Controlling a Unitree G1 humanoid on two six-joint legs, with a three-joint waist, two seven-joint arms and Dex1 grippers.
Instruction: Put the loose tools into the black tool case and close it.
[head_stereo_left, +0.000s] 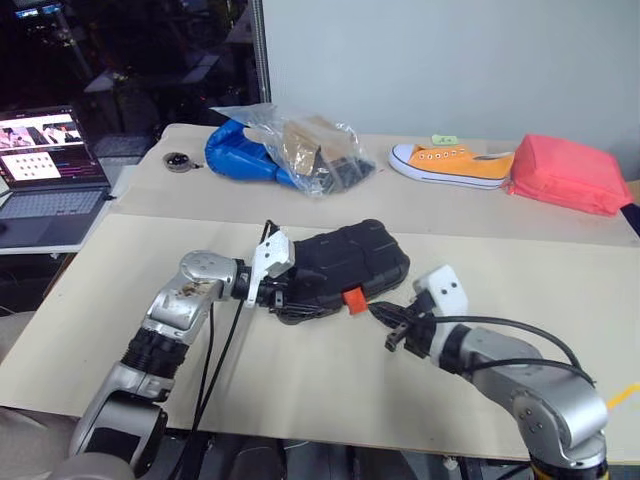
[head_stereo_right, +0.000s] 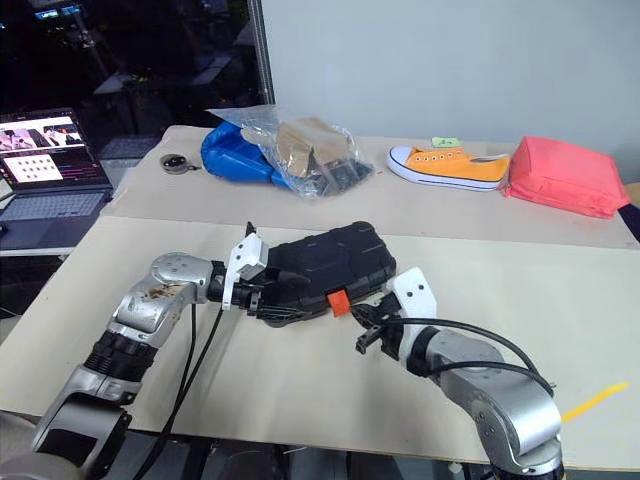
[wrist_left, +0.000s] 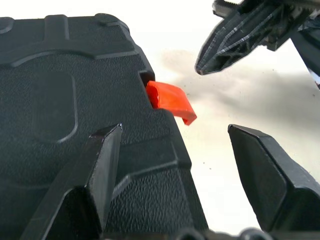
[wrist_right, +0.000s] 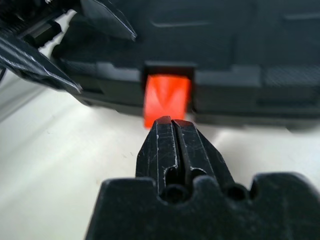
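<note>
The black tool case (head_stereo_left: 345, 262) lies closed on the table's middle, ribbed lid up, with its orange latch (head_stereo_left: 352, 299) on the near edge. The loose tools are out of view. My left gripper (wrist_left: 175, 128) is open at the case's near left corner: one finger (wrist_left: 100, 165) rests over the lid, the other (wrist_left: 270, 170) hangs over the bare table beside the latch (wrist_left: 172, 101). My right gripper (wrist_right: 171, 120) is shut with nothing in it, and its tips sit right in front of the latch (wrist_right: 167, 95), pointing at it from the near right (head_stereo_left: 378, 312).
At the back stand a blue boxing glove with a clear plastic bag (head_stereo_left: 320, 150) against it, an orange shoe (head_stereo_left: 450, 162) and a pink-red pouch (head_stereo_left: 570, 172). A small round object (head_stereo_left: 178, 161) lies at the back left. An open laptop (head_stereo_left: 45, 170) sits off to the left.
</note>
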